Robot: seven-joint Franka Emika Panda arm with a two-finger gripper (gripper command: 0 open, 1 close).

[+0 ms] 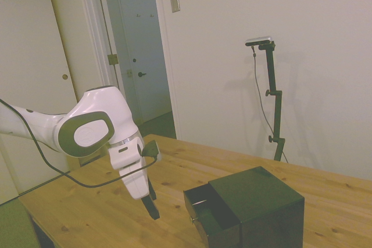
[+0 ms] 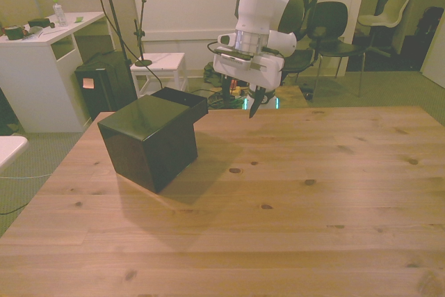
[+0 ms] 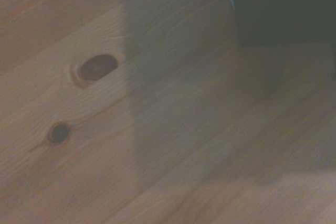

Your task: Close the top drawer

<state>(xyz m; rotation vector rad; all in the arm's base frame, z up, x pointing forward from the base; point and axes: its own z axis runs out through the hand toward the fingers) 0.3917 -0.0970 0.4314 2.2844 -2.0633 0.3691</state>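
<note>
Looks like an office or lab room used for robot work: large pale wooden counter [image 2: 292, 193], white desk [image 2: 52, 39] with small bottle [image 2: 60, 12], black plastic chairs [image 2: 334, 29], plain white walls, white panelled door [image 1: 139, 45], cables on floor.

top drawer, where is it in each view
Side view: the top drawer sticks out open from the cabinet, low and right of centre, its knob facing the pincer.
Front view: only its top edge shows past the cabinet's far side, left of centre.
Wrist view: a dark corner shows; cannot tell if it is the drawer.
Shared landmark: the cabinet's dark box.
</note>
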